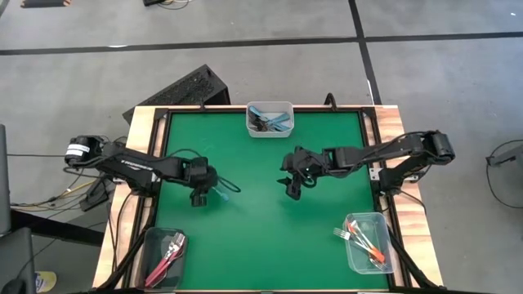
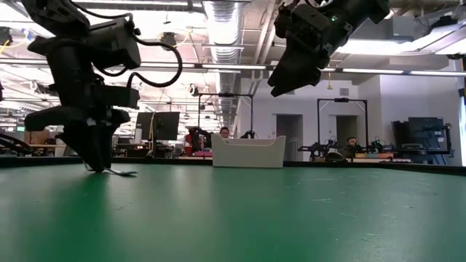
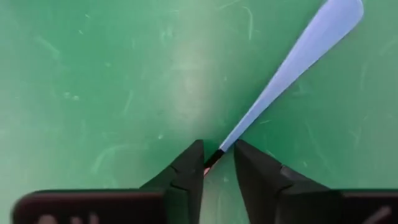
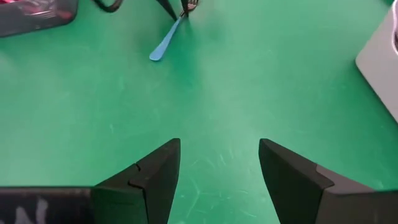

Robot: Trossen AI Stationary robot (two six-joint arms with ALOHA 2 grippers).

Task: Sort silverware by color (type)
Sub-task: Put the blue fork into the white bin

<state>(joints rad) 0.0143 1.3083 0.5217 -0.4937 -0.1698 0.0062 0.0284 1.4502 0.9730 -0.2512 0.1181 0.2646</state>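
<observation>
A light blue fork (image 1: 225, 187) lies on the green mat at the left, its handle (image 3: 292, 56) pointing away from my left gripper. It also shows in the right wrist view (image 4: 165, 42). My left gripper (image 1: 198, 196) points down at the mat (image 2: 95, 164) and is shut on the fork's metal end. My right gripper (image 1: 292, 189) is open and empty, raised above the middle of the mat (image 2: 285, 78). My left gripper (image 3: 217, 165) pinches the fork at its dark neck (image 3: 213, 159), just past where the blue handle ends, between its two fingertips. The fingers come from above, pointing down. The handle reaches out low over the mat (image 2: 122, 172); the tines are hidden by the fingers.
A white container with light blue silverware (image 1: 270, 119) stands at the far edge. One with pink-red forks (image 1: 167, 255) is at the near left corner. One with orange forks (image 1: 368, 242) is at the near right. A black frame (image 1: 145, 122) rims the mat.
</observation>
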